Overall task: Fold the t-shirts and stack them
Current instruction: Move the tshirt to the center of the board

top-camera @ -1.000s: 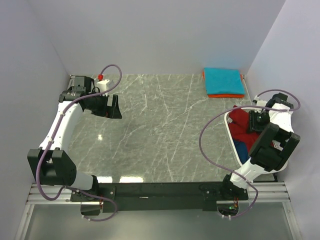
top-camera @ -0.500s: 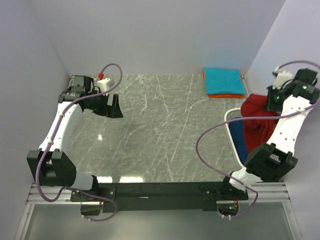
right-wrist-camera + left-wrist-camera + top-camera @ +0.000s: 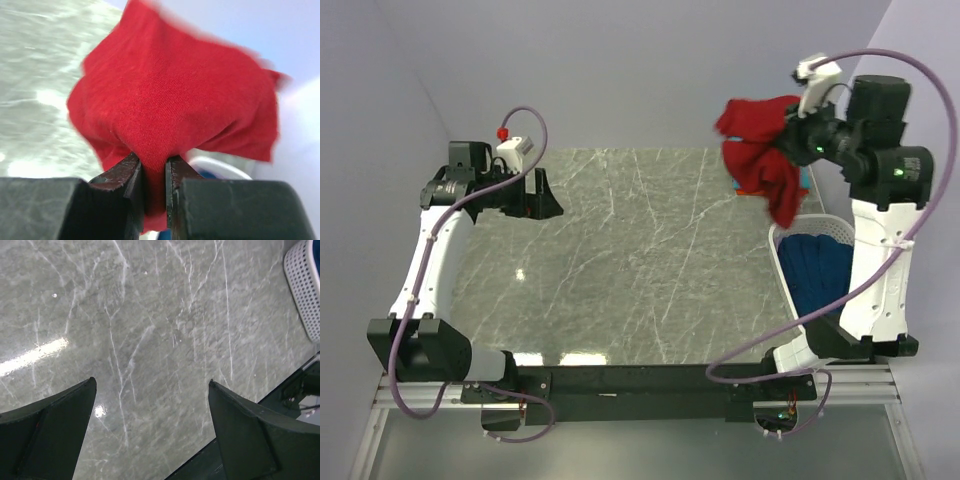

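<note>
Table (image 3: 640, 260): grey marble-look top, white veins. White mesh basket (image 3: 783, 268) sits on it at the right edge.

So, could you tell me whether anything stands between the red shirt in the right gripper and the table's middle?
Nothing visible does. The dark red t-shirt hangs from the right gripper above the table, far right; the basket sits aside.

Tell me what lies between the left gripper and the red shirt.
Only bare tabletop, seen in the top view, separates the left gripper from the red shirt.
</note>
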Controlling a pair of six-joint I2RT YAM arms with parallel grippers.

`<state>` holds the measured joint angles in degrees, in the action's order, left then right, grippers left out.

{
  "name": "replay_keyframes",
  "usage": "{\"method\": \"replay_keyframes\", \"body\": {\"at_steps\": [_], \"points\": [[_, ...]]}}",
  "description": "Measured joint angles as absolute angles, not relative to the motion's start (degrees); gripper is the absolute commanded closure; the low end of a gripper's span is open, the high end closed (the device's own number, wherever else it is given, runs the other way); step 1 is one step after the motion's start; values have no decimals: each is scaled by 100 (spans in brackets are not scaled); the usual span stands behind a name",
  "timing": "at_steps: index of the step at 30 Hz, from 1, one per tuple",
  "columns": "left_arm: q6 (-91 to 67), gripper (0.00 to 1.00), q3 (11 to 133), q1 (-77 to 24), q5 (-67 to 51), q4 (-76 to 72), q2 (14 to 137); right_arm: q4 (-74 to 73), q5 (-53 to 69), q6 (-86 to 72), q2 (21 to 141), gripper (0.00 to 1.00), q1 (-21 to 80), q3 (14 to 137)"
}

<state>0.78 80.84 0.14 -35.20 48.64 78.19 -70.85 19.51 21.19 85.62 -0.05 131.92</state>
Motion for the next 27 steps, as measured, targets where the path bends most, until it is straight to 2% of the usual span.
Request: {"method": "replay_keyframes", "body": {"at_steps": [7, 15, 16, 17, 18, 19, 20, 27], "points": [[-178, 1, 8084, 257, -3391, 4840, 7413, -6423, 1984, 1581, 8735, 100, 1385, 13069], [-272, 1, 7881, 405, -3310, 4713, 7059, -5846, 2211, 1505, 9249, 100, 2388, 12092], [-263, 0, 7856, 408, -3304, 4737, 7037, -5780, 2204, 1483, 9334, 77, 2502, 11946], [-250, 1, 7843, 412, -3295, 4751, 7030, -5697, 2178, 1468, 9430, 59, 2659, 11738], [-231, 1, 7841, 412, -3295, 4759, 7030, -5660, 2158, 1448, 9494, 37, 2753, 11609], [-187, 0, 7828, 419, -3304, 4744, 7030, -5603, 2121, 1446, 9546, 19, 2875, 11445], [-115, 1, 7802, 423, -3317, 4742, 7030, -5577, 2084, 1455, 9616, 10, 3000, 11297], [572, 1, 7402, 434, -3658, 4755, 7081, -5465, 2561, 1592, 9924, 8, 3234, 10112]]}}
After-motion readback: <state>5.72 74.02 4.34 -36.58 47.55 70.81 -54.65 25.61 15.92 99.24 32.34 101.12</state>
